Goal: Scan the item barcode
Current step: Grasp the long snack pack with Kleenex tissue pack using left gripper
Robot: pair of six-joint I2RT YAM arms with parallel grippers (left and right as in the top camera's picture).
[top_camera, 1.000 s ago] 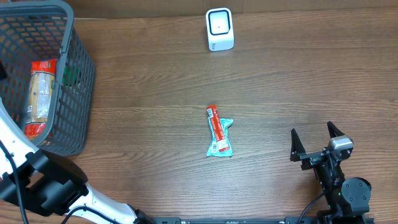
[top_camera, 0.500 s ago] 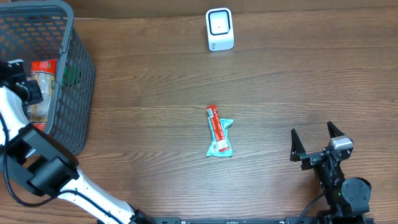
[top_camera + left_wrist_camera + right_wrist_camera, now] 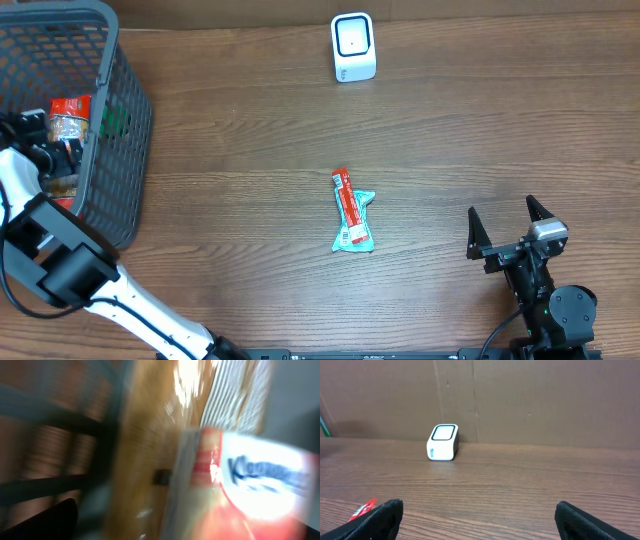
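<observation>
I am holding my left pincer [image 3: 50,140] down inside the grey basket [image 3: 105,60], which is sitting at ten o'clock on the table [image 3: 250,130]. It is hanging right over a packet of crackers with red ends [image 3: 70,106]. My left wrist camera is showing that packet only as a blur up close. This pincer is standing wide open, but I cannot tell whether it is touching the packet.

I am keeping my right pincer [image 3: 506,226] at four o'clock, well above the wood. Its fingers [image 3: 380,520] are spread wide and holding nothing.

A teal and red snack wrapper [image 3: 352,212] is lying flat near the table's middle, well apart from both pincers. The white scanner [image 3: 353,47] is standing at twelve o'clock, straight beyond the wrapper.
</observation>
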